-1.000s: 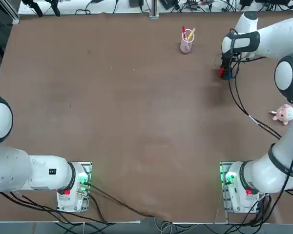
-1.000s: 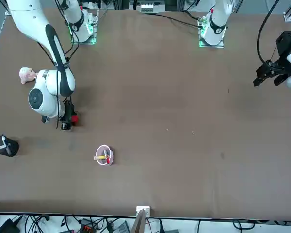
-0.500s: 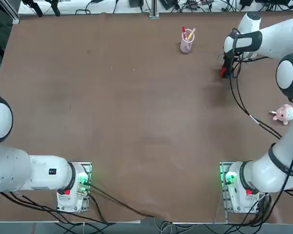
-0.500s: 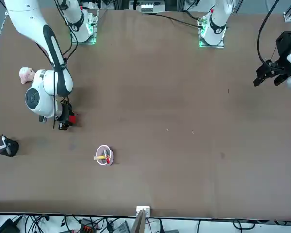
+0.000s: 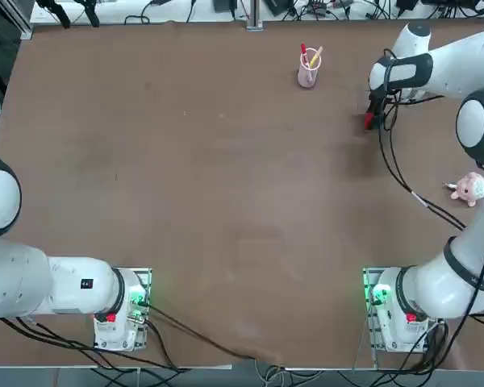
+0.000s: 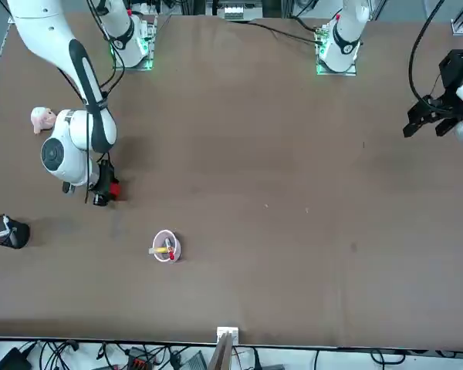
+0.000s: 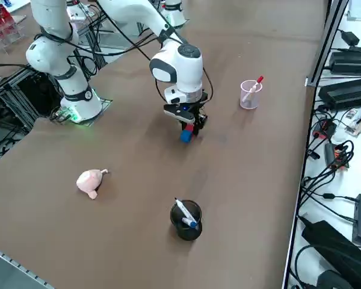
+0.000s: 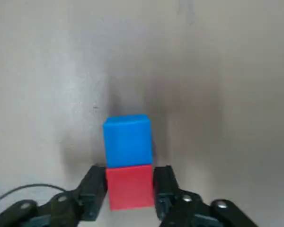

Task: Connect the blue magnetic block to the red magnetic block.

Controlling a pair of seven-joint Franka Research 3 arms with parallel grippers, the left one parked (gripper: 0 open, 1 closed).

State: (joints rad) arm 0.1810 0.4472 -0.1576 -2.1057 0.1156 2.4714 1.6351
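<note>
From the side, left to right, I have the pink toy [image 7: 90, 181], then the blue block [image 7: 185, 136] against the red block [image 7: 189, 127], which my right claw [image 7: 194, 122] grips, blue now gone from overhead, the join looking made.

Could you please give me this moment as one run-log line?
right gripper: fingers on both sides of red block | blue block: against red block, faces meeting

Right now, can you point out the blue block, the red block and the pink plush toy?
Blue block [image 8: 128, 143]: wrist view, front face.
Red block [image 8: 130, 187]: wrist view, front face.
Pink plush toy [image 7: 90, 180]: right side view, body.
</note>
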